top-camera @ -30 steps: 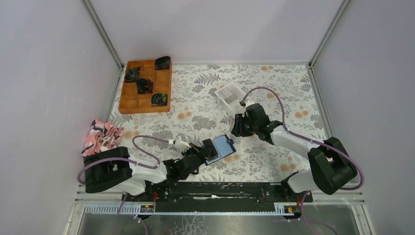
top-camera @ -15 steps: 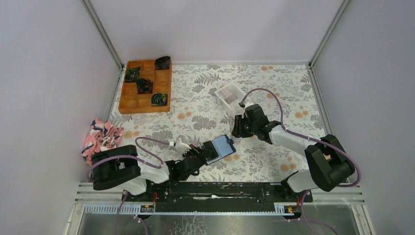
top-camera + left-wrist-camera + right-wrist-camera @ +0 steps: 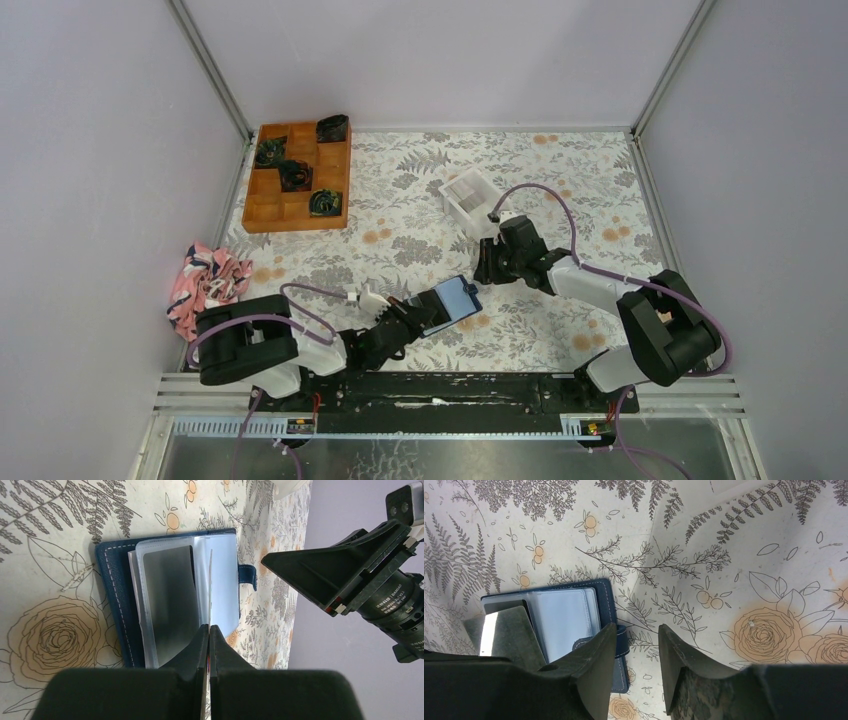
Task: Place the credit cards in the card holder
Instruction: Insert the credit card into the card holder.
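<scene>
A lab test booth: plain lilac walls, aluminium frame posts, floral-clothed table.

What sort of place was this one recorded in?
Probably a lab robot cell, not a home: plain grey walls on aluminium posts, two arms bolted to a rail, and a flowered tablecloth.

The card holder is navy with pale stitching, its inner sleeves grey-blue. Under it, the tablecloth is cream with grey ferns and orange roses.
</scene>
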`<state>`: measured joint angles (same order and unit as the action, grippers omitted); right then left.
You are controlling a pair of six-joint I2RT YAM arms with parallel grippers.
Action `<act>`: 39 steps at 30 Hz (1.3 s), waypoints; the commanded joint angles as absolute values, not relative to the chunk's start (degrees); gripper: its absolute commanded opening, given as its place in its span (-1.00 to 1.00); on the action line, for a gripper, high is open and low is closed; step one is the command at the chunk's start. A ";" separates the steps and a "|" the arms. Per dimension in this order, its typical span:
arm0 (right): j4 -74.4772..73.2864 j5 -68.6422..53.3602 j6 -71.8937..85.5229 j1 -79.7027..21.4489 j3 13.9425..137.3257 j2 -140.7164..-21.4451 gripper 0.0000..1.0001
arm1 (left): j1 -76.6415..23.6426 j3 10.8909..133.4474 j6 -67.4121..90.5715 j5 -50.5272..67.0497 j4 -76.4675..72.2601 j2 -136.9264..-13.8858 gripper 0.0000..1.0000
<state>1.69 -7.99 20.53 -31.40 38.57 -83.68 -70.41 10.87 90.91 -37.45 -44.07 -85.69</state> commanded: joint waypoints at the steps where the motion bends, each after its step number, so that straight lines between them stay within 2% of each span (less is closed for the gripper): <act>1: 4.12 -7.29 21.08 -31.99 38.20 -83.90 -0.13 | -70.64 10.37 91.84 -37.44 -48.27 -86.64 -1.00; 28: 5.61 -8.32 21.66 -31.99 37.10 -85.18 -0.16 | -70.57 9.24 96.84 -37.64 -50.20 -90.56 -1.00; 39: 6.09 -8.71 21.79 -32.12 37.01 -86.64 -0.17 | -67.37 7.61 95.09 -33.76 -61.89 -95.27 -1.00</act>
<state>3.84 -8.19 21.32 -31.42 37.19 -86.28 -68.49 8.60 96.49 -35.22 -54.78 -93.21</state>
